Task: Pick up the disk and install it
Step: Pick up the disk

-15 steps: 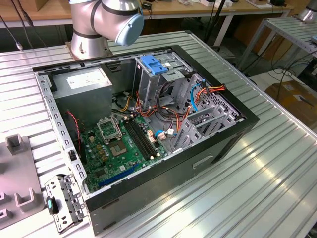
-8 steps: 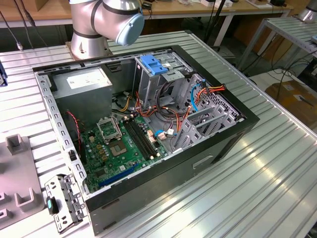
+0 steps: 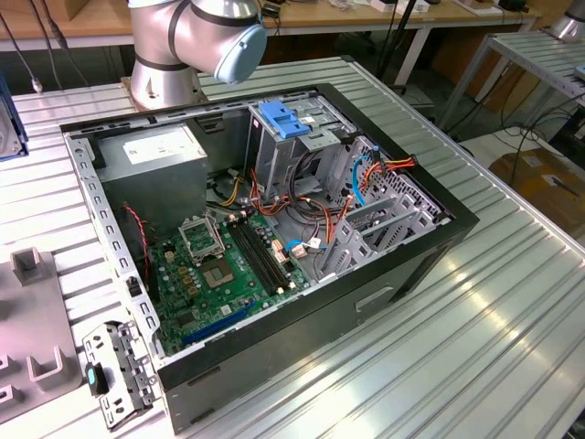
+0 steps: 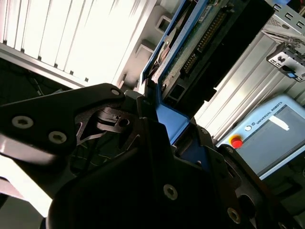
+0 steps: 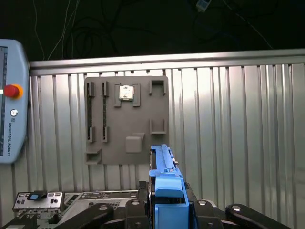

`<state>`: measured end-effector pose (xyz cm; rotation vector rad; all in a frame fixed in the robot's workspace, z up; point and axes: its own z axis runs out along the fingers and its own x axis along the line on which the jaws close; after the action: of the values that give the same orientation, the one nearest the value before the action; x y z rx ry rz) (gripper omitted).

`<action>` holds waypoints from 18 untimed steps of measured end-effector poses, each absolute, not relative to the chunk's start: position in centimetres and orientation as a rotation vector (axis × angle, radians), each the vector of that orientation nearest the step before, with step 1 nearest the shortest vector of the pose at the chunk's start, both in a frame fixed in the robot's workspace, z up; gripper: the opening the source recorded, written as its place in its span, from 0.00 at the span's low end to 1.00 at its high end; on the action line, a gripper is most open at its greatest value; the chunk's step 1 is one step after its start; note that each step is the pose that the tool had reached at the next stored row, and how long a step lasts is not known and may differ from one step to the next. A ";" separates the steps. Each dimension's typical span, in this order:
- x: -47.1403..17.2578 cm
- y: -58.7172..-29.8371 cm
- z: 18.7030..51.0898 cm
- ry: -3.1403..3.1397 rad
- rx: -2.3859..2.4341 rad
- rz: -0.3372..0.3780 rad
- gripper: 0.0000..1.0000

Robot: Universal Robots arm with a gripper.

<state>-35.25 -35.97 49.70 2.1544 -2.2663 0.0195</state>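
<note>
Disk in its blue carrier is sitting clamped in the gripper, fingers drawn in against it, above the grey fixture plate, so pickup seems done and carrying is under way, with installing likely demanding rails squared to the drive cage in the computer case.

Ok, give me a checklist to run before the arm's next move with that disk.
1. Disk held by gripper: ok, its blue carrier end is clamped in both wrist views.
2. Disk clear of grey fixture plate: ok, it is held well above it.
3. Computer case open: ok, its side is off.
4. Drive cage slot free: cannot tell.
5. Cable clearance: not ok, loose cables lie right beside the cage.
</note>
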 end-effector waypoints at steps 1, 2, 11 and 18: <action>-35.2 -36.0 49.7 -2.266 2.154 0.020 0.37; -35.2 -36.0 49.7 -2.266 2.154 0.019 0.37; -34.8 -36.5 49.7 -2.266 2.154 0.019 0.37; -34.1 -36.8 49.7 -2.266 2.154 0.019 0.37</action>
<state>-34.05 -36.76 49.67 2.1543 -2.2662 0.0195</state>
